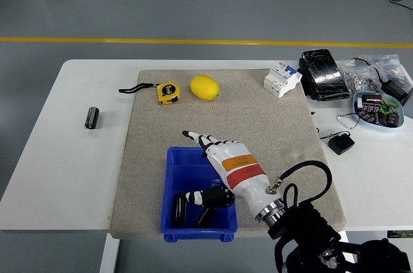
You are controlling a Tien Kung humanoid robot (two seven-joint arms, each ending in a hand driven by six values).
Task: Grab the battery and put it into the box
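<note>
My right hand (200, 168) reaches over the blue box (193, 235) at the mat's front edge. Its fingers are spread and it holds nothing. Two dark cylindrical batteries lie on the box floor: one (180, 210) at the front left, the other (206, 216) partly hidden under my thumb. A third battery (93, 118) lies on the bare white table at the far left. My left arm is out of view.
A yellow tape measure (168, 92) and a lemon (204, 87) lie at the back of the grey mat (258, 118). A white breaker (282, 79), a black pack (322, 75), a small black adapter (341, 143) and a bowl of parts (377, 109) stand at the right.
</note>
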